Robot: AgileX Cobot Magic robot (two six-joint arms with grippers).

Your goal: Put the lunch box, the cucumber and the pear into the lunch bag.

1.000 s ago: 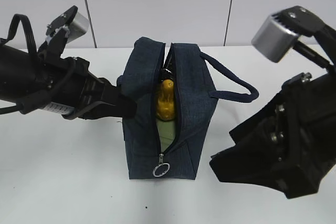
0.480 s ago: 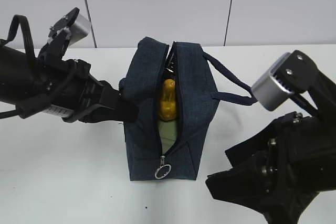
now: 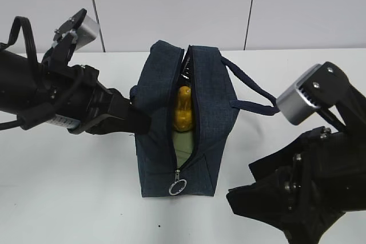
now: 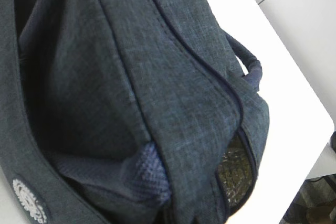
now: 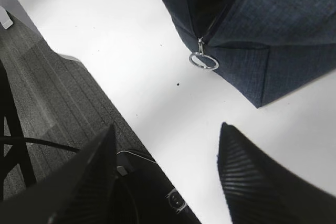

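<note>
The navy lunch bag (image 3: 157, 112) stands in the middle of the table with its top zipper open. Through the slit I see the yellow pear (image 3: 183, 111) and, below it, the pale green lid of the lunch box (image 3: 183, 140). I cannot make out the cucumber. The metal ring pull (image 3: 177, 187) hangs at the near end, also seen as ring pull (image 5: 203, 61). My left gripper (image 3: 140, 119) presses into the bag's left side; bag fabric (image 4: 173, 77) fills its view and the woven handle strap (image 4: 149, 174) bunches where its hidden jaws meet. My right gripper (image 3: 240, 184) hangs open and empty at front right, fingertips (image 5: 231, 145) short of the bag.
The white table (image 3: 68, 192) ends close to the right gripper; beyond its edge lies dark floor (image 5: 37, 87) with cables. The bag's right loop handle (image 3: 251, 95) sticks out toward the right arm. A white panelled wall (image 3: 171, 4) stands behind.
My right arm has dropped lower and nearer the front edge, still open. The bag and the left arm shifted slightly early on, then held still.
</note>
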